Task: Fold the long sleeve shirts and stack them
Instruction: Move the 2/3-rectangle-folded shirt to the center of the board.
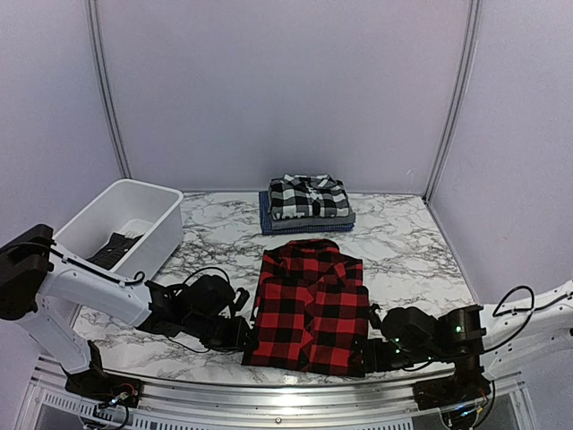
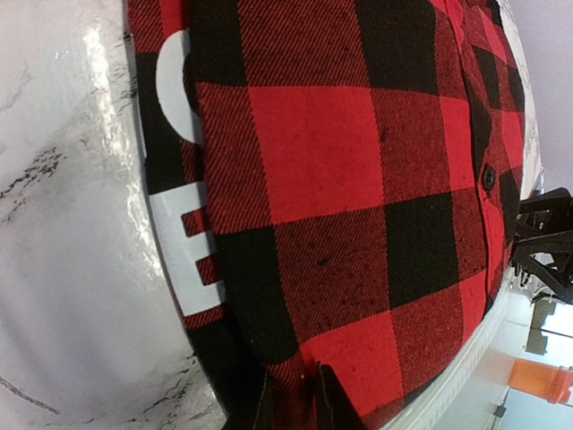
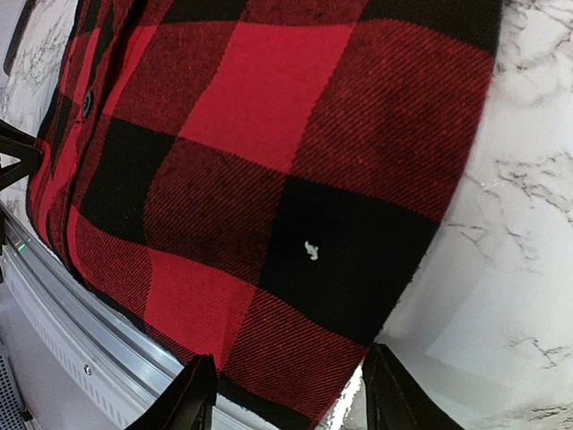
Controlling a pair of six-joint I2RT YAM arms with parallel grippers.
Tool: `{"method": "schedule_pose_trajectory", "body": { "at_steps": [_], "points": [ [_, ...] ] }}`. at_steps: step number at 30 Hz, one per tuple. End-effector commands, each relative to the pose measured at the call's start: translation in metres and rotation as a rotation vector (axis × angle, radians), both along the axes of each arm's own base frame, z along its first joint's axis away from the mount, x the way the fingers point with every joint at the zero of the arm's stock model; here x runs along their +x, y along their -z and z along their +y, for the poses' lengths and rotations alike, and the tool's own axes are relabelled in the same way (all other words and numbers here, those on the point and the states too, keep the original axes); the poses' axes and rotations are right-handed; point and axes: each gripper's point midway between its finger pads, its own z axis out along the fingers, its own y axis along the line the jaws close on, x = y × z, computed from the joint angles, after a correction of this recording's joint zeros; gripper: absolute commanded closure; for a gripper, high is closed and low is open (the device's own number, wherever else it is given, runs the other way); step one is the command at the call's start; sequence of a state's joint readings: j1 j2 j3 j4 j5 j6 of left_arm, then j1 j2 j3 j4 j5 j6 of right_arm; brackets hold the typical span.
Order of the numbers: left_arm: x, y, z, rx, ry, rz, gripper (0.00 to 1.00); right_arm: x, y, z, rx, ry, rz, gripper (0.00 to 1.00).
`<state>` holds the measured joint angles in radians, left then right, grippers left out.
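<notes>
A folded red-and-black check shirt (image 1: 312, 305) lies collar away from me at the table's front middle. My left gripper (image 1: 235, 333) is at its near left corner. In the left wrist view this gripper (image 2: 295, 387) is closing on the red-and-black cloth (image 2: 340, 179). My right gripper (image 1: 369, 351) is at the near right corner. In the right wrist view it (image 3: 286, 390) stands open, its fingers either side of the shirt's corner (image 3: 295, 358). Behind, a black-and-white plaid shirt (image 1: 307, 195) tops a folded stack of blue and grey shirts (image 1: 304, 222).
A white plastic tub (image 1: 166, 202) stands at the back left with a dark garment (image 1: 115, 248) inside. The shirt's near hem lies close to the marble table's front edge and the metal rail (image 1: 269, 396). Pale panel walls close in the back and sides.
</notes>
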<state>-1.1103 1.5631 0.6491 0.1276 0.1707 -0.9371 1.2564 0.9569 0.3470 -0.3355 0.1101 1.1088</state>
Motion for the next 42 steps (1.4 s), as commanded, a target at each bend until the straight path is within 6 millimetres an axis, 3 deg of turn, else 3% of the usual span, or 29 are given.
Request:
{"method": "schedule_pose_trajectory", "body": {
  "at_steps": [1,15,26,34,42],
  "points": [
    [-0.001,-0.008,-0.006,-0.018,0.006,-0.012,0.85,0.004,-0.006,0.009,0.040,0.024,-0.011,0.50],
    [-0.009,-0.027,-0.005,-0.078,0.004,0.001,1.00,0.003,-0.010,0.012,-0.012,0.004,-0.026,0.78],
    [-0.015,-0.029,0.004,-0.069,-0.003,0.008,1.00,0.002,-0.016,0.013,-0.040,-0.006,-0.039,0.71],
    [-0.023,-0.018,0.005,-0.049,0.017,0.035,0.73,-0.001,-0.003,0.006,-0.066,0.010,-0.016,0.70],
    [-0.027,-0.006,0.012,-0.019,0.018,0.045,0.69,0.003,0.002,-0.002,-0.108,0.026,-0.032,0.67]
  ]
}}
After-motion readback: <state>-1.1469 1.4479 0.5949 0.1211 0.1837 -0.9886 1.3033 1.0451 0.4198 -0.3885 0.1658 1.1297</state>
